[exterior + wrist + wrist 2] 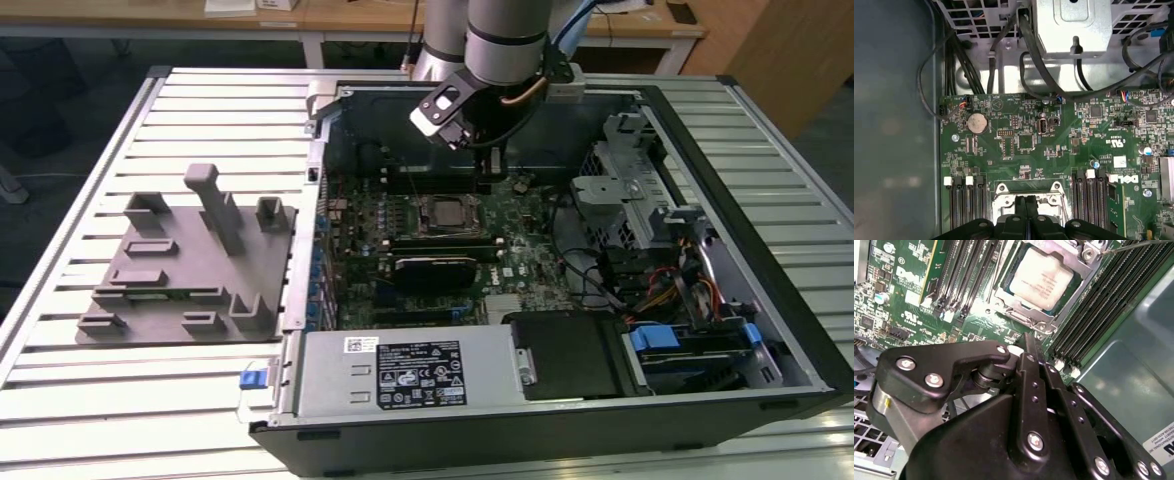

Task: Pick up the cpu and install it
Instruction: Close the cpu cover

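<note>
The cpu [1041, 277], a shiny silver square, lies flat inside the dark socket frame [1021, 317] on the green motherboard. In the second wrist view my gripper [1028, 340] hangs above the board just short of the socket, its two black fingers pressed together with nothing between them. The first wrist view shows the same shut fingers [1022, 207] over the socket frame [1004, 192]. Seen from the exterior view, my gripper [489, 160] hovers inside the open computer case, a little behind the socket [447, 212].
A grey plastic holder block [187, 260] with upright posts stands on the slatted table at the exterior view's left. Memory slots [961, 275] flank the socket. A power supply [400, 375], a drive cage [641, 190] and loose cables [667, 290] crowd the case.
</note>
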`<action>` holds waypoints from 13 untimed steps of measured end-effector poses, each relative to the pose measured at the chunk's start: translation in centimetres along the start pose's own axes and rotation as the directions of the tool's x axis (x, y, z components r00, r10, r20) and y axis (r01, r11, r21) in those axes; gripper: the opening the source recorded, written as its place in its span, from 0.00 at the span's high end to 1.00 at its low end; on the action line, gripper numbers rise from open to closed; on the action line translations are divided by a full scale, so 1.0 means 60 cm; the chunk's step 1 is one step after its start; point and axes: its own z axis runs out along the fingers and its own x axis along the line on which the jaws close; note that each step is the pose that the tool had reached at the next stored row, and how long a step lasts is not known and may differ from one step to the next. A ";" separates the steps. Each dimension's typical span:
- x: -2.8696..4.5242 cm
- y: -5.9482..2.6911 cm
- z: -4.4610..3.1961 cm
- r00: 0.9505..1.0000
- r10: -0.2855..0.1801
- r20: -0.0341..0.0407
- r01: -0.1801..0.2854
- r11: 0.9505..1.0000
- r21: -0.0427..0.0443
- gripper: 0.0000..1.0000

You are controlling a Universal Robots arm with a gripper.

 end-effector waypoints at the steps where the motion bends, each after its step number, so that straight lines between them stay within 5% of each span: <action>1: 0.000 0.000 0.000 1.000 0.000 0.000 0.000 1.000 0.000 0.89; 12: 0.000 0.000 0.004 1.000 0.000 0.000 0.000 1.000 0.000 0.89; 13: 0.000 0.000 0.005 1.000 0.000 0.001 0.000 1.000 0.006 0.89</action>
